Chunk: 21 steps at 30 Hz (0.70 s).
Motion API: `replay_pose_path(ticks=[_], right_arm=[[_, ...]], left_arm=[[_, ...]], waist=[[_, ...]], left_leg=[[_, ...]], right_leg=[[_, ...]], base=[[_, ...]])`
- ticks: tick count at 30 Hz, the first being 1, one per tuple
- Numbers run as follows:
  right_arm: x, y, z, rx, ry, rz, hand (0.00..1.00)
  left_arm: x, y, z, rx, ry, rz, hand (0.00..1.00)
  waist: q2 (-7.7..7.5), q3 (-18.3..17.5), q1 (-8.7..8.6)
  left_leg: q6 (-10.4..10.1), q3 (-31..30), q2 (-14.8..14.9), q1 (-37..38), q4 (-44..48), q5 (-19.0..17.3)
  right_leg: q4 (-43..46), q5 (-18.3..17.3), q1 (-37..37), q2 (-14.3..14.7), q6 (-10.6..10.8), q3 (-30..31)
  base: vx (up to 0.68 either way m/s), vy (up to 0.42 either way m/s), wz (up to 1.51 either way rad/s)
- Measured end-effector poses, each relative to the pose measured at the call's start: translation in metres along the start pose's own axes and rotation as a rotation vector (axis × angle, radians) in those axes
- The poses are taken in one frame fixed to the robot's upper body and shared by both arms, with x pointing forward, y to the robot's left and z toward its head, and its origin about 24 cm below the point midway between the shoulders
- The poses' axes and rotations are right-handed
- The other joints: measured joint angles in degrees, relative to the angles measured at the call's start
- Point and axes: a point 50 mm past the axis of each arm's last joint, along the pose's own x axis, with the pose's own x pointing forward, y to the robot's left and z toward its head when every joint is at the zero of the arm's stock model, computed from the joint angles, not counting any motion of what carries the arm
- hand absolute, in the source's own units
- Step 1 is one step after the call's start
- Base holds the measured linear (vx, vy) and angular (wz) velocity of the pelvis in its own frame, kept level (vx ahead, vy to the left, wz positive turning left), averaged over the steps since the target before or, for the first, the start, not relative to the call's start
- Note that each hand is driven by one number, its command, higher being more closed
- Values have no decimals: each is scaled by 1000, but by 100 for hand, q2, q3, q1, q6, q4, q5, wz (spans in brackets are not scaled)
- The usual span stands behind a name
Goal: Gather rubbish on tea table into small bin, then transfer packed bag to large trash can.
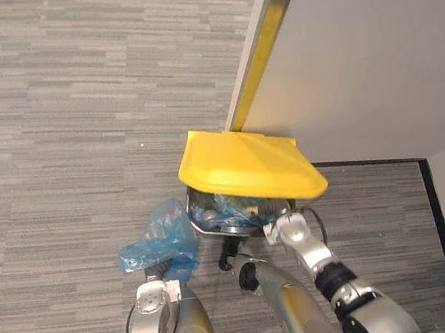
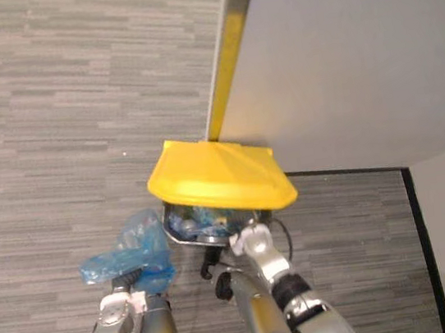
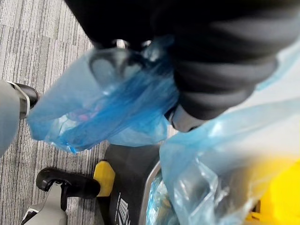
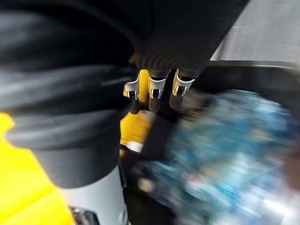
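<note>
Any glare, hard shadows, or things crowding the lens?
Eye views: even light, no glare on the yellow lid. Left wrist view: the dark cover of the left hand and the blue bag crowd the lens. Right wrist view: the right hand hides part of the can.

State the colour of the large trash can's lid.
The lid is plain bright yellow, clearest in the left eye view.
</note>
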Motion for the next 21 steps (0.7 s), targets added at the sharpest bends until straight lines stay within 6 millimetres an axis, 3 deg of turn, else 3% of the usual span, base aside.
replay_pose_path(ticks=[4, 7, 12, 15, 21], right_arm=[[19, -19, 43, -11, -116, -57, 0], [24, -30, 58, 2, -153, -93, 0], [29, -38, 63, 31, -149, -115, 0], [35, -41, 71, 47, -144, -119, 0], [42, -64, 89, 25, -171, -171, 0]], left_arm=[[0, -2, 9, -21, -40, -15, 100], [0, -7, 21, -35, -95, -37, 100], [-2, -15, 33, -47, -151, -75, 100], [-4, -18, 50, -67, -225, -102, 100], [-9, -41, 104, -109, -436, -220, 100]], waist=[[-7, 94, 42], [-3, 204, 69], [4, 227, 101], [15, 235, 105], [115, 431, 112]], left_leg=[[-1, -3, 14, -37, 81, 0], [-12, -4, 23, -94, 148, -7], [-18, 6, -3, -102, 158, -10], [-19, -1, -21, -112, 204, -12], [-38, -113, -171, -266, 365, -24]], right_leg=[[-8, 111, 3, 10, -5, 1], [-8, 171, 4, 11, -42, -8], [2, 196, 4, -17, -79, -7], [56, 195, 4, -50, -82, -6], [339, 164, -118, -307, -88, -72]], base=[[-37, -7, 0], [-33, 6, 2], [-4, 14, 1], [-12, 33, 4], [-41, 51, 13]])
